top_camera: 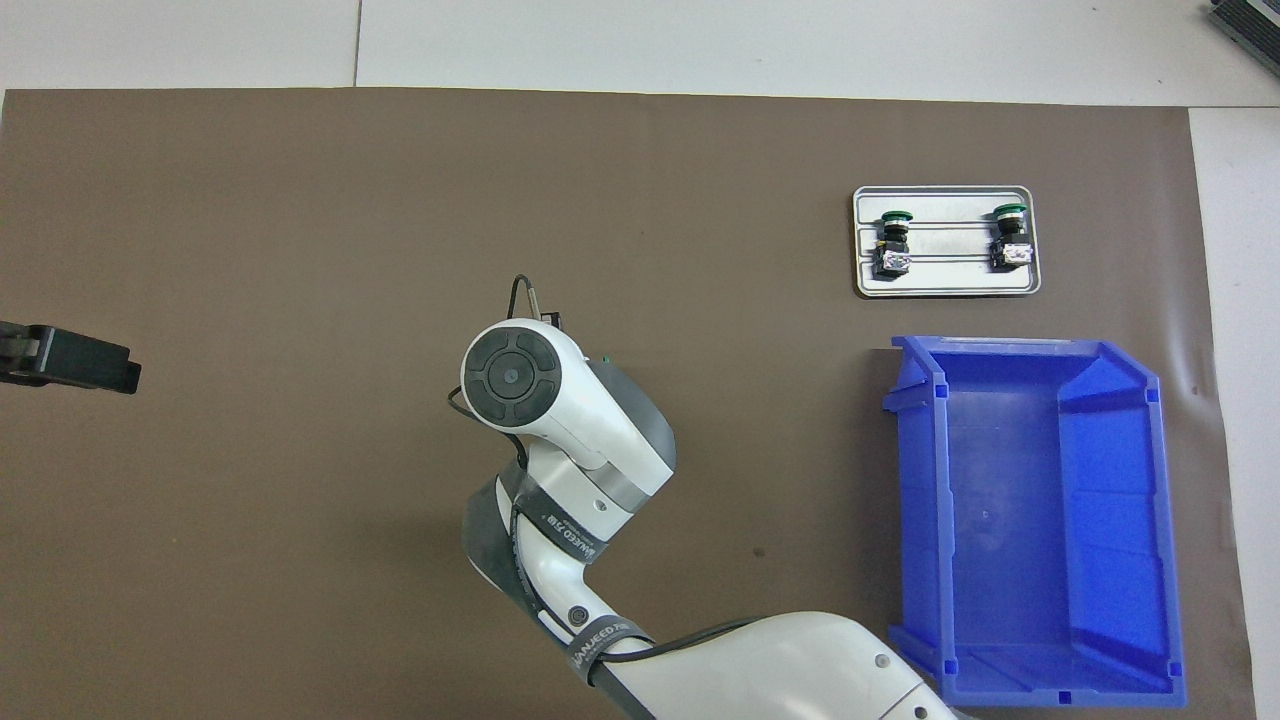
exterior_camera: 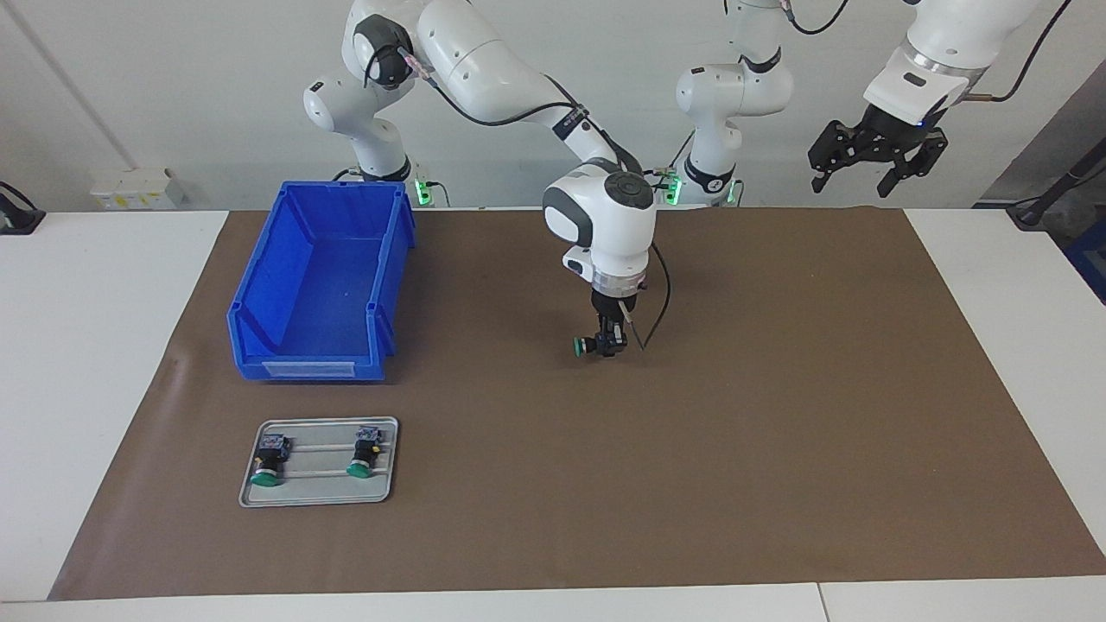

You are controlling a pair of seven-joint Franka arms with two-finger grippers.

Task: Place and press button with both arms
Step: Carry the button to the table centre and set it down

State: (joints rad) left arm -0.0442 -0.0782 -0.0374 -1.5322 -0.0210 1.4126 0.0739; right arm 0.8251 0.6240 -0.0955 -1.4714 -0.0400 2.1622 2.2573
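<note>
Over counter middle, right end effector [exterior_camera: 609, 344] squeezes button [exterior_camera: 586, 346], cap toward nine o'clock. Left end effector [exterior_camera: 873, 160] waits high, fingers apart. Button may tip when set down sideways.

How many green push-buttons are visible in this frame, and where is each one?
3. Two buttons lie on the grey tray, farther from the robots than the blue bin. The third button is held by the right gripper over mid-mat. None appears hidden.
</note>
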